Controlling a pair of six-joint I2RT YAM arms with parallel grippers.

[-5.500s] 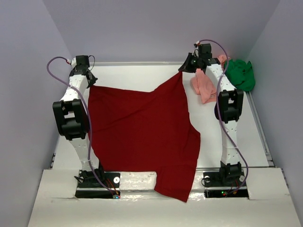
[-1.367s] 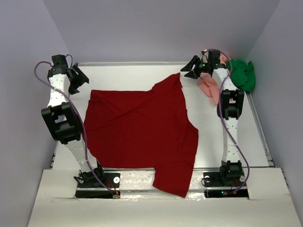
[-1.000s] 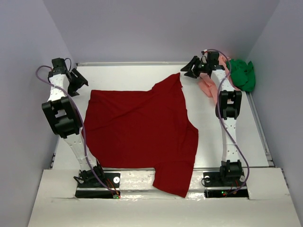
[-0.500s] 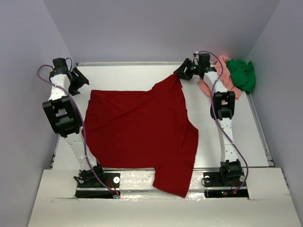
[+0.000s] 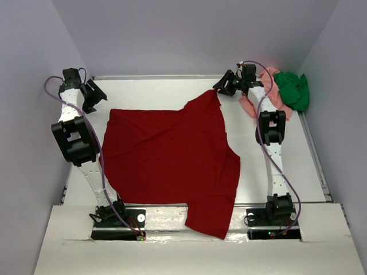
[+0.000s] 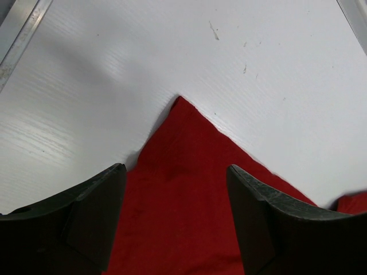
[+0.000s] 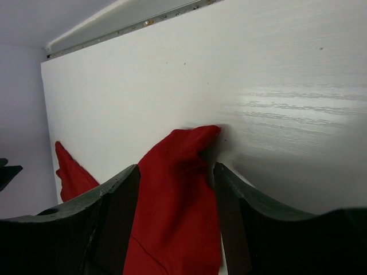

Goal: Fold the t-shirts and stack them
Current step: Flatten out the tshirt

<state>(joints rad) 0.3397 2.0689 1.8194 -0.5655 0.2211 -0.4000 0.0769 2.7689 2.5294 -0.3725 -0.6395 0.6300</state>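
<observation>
The dark red t-shirt lies spread over the white table, and its near part hangs over the front edge. My left gripper hovers open above its far left corner, with the cloth lying between the fingers, untouched. My right gripper stands open at the shirt's far right corner, a fingertip on either side of the rumpled cloth. The salmon pink t-shirt and the bright green t-shirt lie bunched at the far right, partly behind the right arm.
A metal rail runs along the table's far edge and another down the right side. Lilac walls close in on three sides. Both arm bases sit at the near edge, either side of the hanging cloth.
The right gripper came down at the red shirt's far right corner. The left gripper has barely moved. Earlier, both held the red shirt's far corners; now it lies released.
</observation>
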